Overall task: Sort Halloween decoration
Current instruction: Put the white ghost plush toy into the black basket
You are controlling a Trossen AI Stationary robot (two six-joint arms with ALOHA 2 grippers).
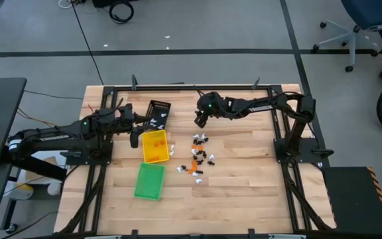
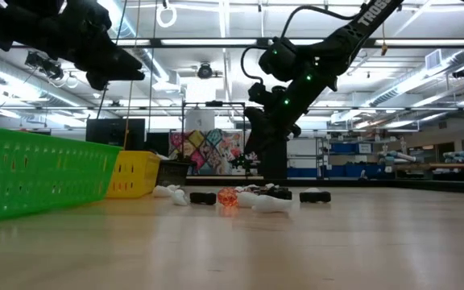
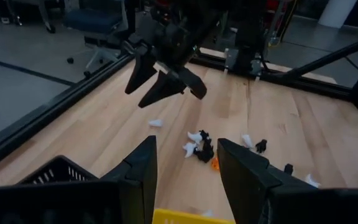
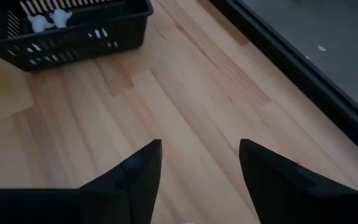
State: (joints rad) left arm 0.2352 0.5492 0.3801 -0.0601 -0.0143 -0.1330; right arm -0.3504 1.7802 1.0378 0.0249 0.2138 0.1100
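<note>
Halloween decoration (image 1: 198, 157) is seen scattered mid-worktop (image 1: 244, 179), beside the yellow tray (image 1: 154, 146). Right hand (image 1: 198, 120) (spread, empty) is held above; left hand (image 1: 135, 124) likewise spread. Trinkets are judged light, rigid, best pinched singly across the body.

A light wooden tabletop (image 1: 244, 172) carries three small trays near its left edge: a black tray (image 1: 158, 113) toward the far edge, a yellow tray (image 1: 154, 146) beside it, and a green tray (image 1: 149, 181) nearer the front. Tiny white, orange and black Halloween trinkets (image 1: 197, 156) lie scattered around the middle.
</note>
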